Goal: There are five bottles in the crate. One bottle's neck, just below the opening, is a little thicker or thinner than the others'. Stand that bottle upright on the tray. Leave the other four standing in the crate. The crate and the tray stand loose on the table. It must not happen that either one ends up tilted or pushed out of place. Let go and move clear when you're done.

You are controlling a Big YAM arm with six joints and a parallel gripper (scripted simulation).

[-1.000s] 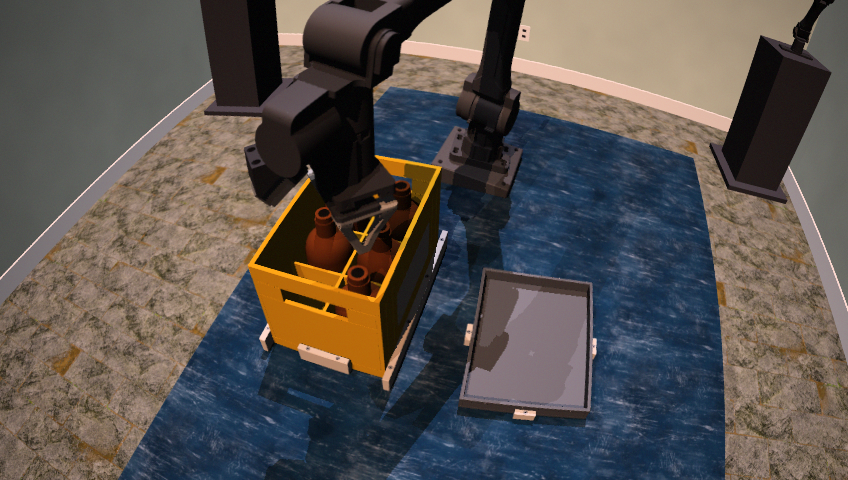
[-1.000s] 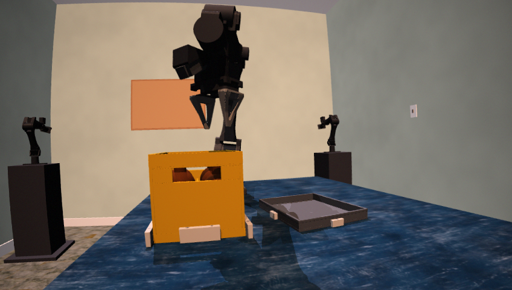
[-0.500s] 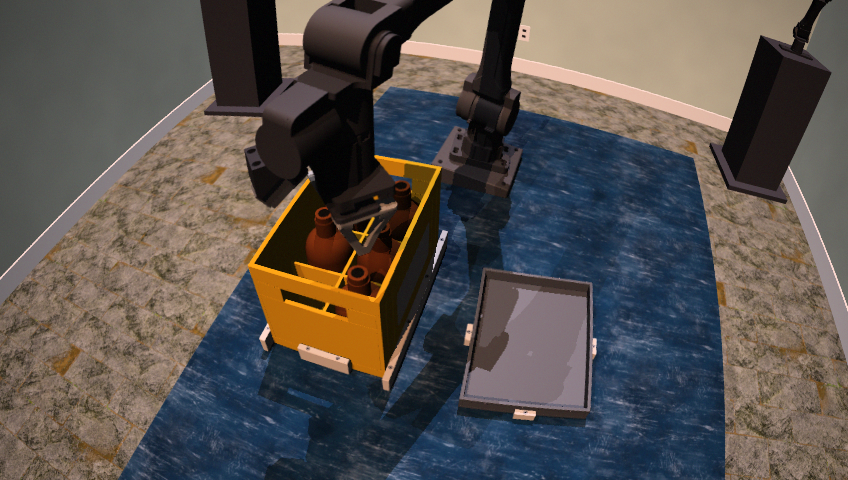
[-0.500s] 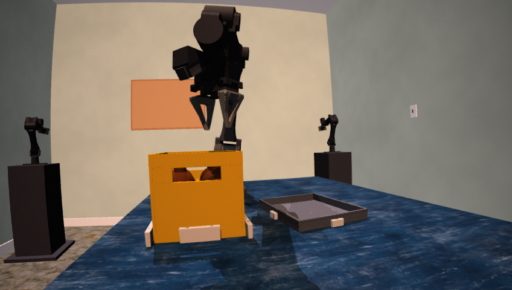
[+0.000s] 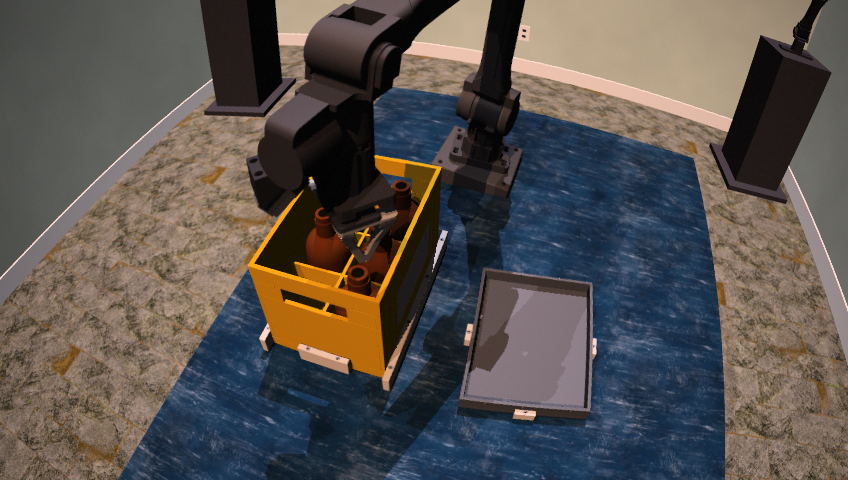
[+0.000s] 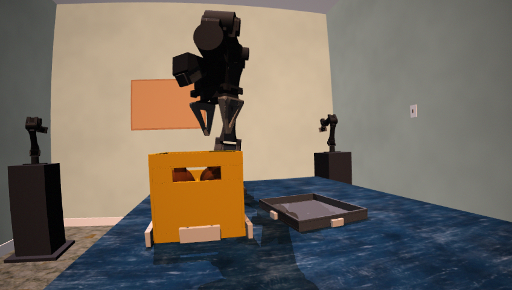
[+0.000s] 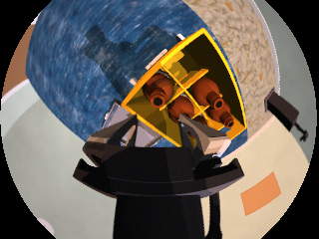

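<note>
Crate: upright, beneath end effector
Tray (image 5: 511,406) (image 6: 317,224): top view, four o'clock from crate (image 5: 324,336) (image 6: 197,205) (image 7: 141,89)
End effector (image 5: 365,252) (image 6: 217,133) (image 7: 158,118): fingers apart, holding nothing
Near bottle (image 5: 358,280) (image 7: 158,100): below fingertips, six o'clock in top view; long axis upright
Odd neck: cannot tell which

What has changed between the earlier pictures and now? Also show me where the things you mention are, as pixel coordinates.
The claw (image 5: 364,254) (image 6: 217,133) (image 7: 158,118) has come down slightly towards the crate (image 5: 321,333) (image 6: 197,208) (image 7: 221,67), open. Nothing was taken hold of or let go. The crate, visible bottles (image 5: 358,281) (image 6: 183,174) (image 7: 204,90) and tray (image 5: 547,333) (image 6: 312,209) (image 7: 117,119) stayed put.
</note>
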